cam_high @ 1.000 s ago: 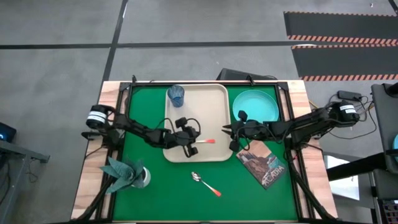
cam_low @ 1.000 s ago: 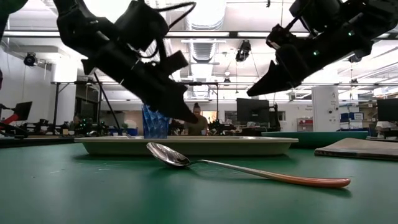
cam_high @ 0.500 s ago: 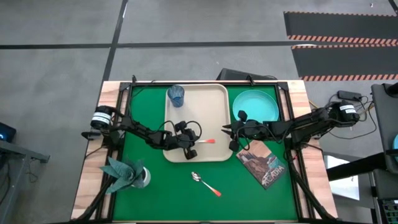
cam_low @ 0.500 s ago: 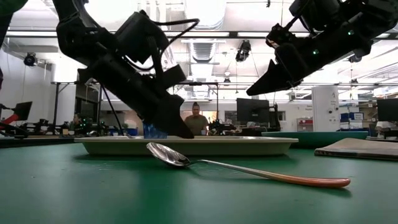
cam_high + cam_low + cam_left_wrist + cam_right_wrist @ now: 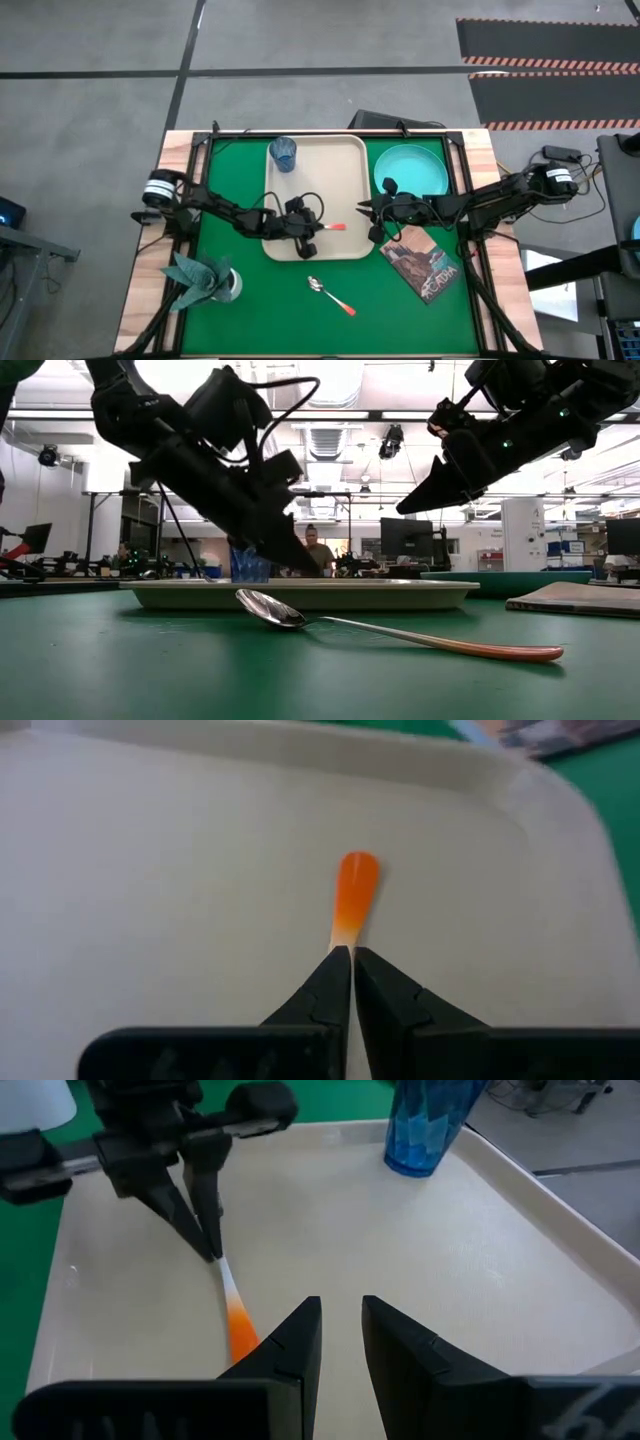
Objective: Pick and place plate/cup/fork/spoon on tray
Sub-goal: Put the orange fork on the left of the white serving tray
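The beige tray (image 5: 345,165) lies in the middle of the green mat. The blue cup (image 5: 283,153) stands in its far left corner. My left gripper (image 5: 315,231) hangs low over the tray's near half, shut on the fork (image 5: 332,227), whose tines are hidden. My right gripper (image 5: 364,210) hovers at the tray's right rim, open, with nothing between its fingers (image 5: 300,1342). The turquoise plate (image 5: 411,170) rests on the mat to the right of the tray. The spoon (image 5: 330,295) lies on the mat in front of the tray. My left gripper pinches the fork's thin handle (image 5: 342,942) between its two fingertips, just short of the orange end (image 5: 353,895). The fingers come from the table's left, slanting down, and lie along the handle. The orange end sticks out past them toward the right, low over the tray floor; whether it touches, I cannot tell.
A brown picture book (image 5: 422,262) lies on the mat at the near right. A pale pot with a teal-leaved plant (image 5: 205,280) stands at the near left. A person (image 5: 318,550) shows in the room beyond the table.
My left gripper has rolled and tipped a little while moving slightly down and toward the tray's near side, still shut on the fork. The fork's orange end has kept its place.
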